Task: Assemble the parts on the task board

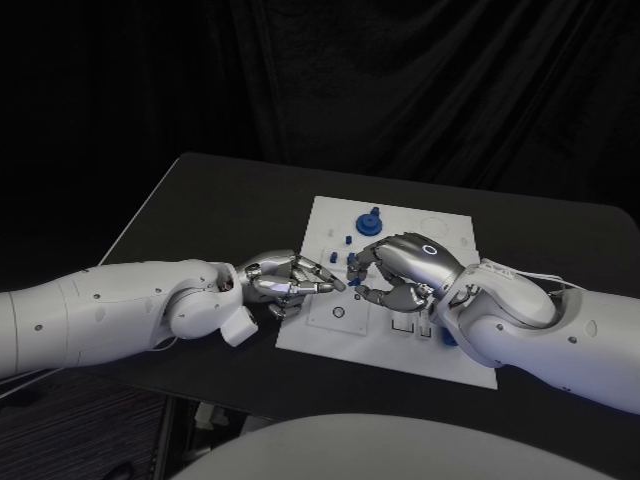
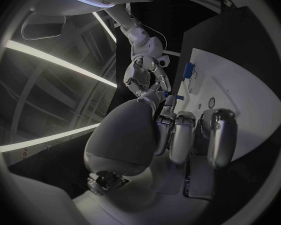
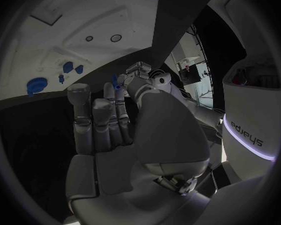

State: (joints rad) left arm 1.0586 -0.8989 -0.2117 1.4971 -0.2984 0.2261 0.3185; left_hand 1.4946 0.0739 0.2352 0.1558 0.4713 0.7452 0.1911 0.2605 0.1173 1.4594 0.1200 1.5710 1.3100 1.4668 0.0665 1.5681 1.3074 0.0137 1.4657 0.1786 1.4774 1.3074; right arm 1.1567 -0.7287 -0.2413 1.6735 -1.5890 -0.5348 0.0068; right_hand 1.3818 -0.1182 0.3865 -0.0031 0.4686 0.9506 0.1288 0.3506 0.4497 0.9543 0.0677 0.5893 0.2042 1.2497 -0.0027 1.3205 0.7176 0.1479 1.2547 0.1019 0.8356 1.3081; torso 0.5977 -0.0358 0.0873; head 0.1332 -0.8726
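Parts sit on the white board (image 1: 385, 330) at mid-table, and one small blue part (image 3: 115, 80) is held up between the two hands above the board's near-left area. The right hand (image 1: 402, 268) has its fingers curled in, with the thumb and a fingertip meeting at that blue part; the right wrist view shows the part standing just past its fingertips (image 3: 117, 92). The left hand (image 1: 287, 277) reaches in from the board's left edge, fingers bent toward the same spot, and its fingertips (image 2: 168, 102) come close to the blue part in the left wrist view. Whether the left hand actually grips the part or only touches it cannot be told.

Farther out on the board, a larger round blue part (image 1: 369, 222) stands near the far edge, with a few smaller blue parts (image 1: 343, 240) just beside it toward the hands. Another blue part (image 1: 446, 338) lies near the right arm at the board's near side. The board rests on the black table (image 1: 205, 200).
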